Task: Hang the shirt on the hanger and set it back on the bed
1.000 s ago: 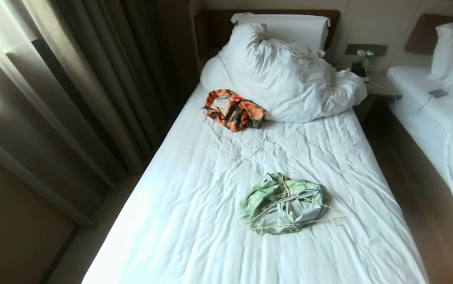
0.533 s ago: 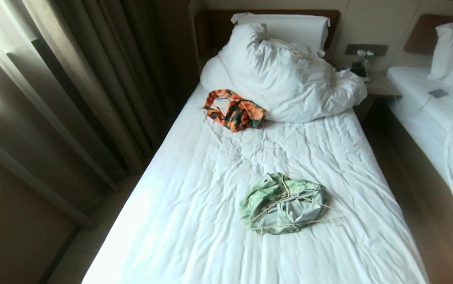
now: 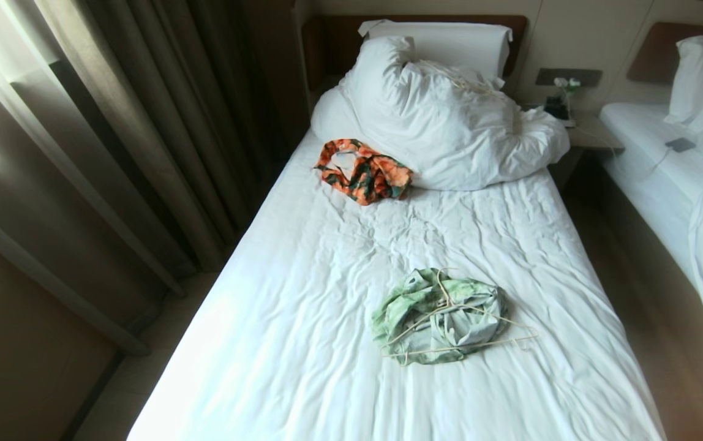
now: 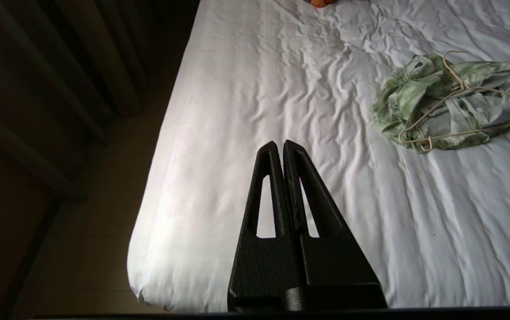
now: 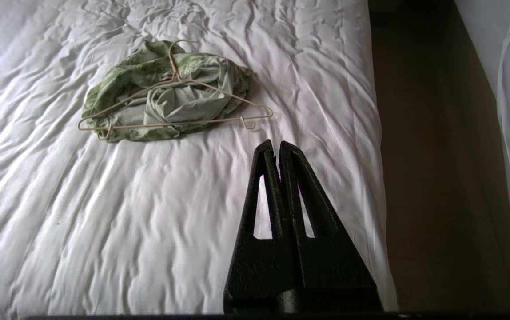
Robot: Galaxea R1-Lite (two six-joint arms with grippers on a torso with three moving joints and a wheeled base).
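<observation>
On the bed [image 3: 302, 318] — crumpled shirt [image 3: 431, 306] under hanger [image 3: 455, 334]

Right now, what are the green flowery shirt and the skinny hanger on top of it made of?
The crumpled light green flower-print shirt looks like thin, soft woven cloth, matte: it bunches into small folds. The thin cream hanger lying on it looks like coated wire or slim plastic, smooth; its bars are very narrow, so I can't tell which.

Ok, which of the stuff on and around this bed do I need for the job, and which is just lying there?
For the job:
- shirt, crumpled on the bed
- hanger, lying on top of the shirt
- bed
- left claw and right claw, both shut, empty, apart from the shirt

Just lying about:
- orange garment
- duvet
- pillow
- nightstand
- second bed
</observation>
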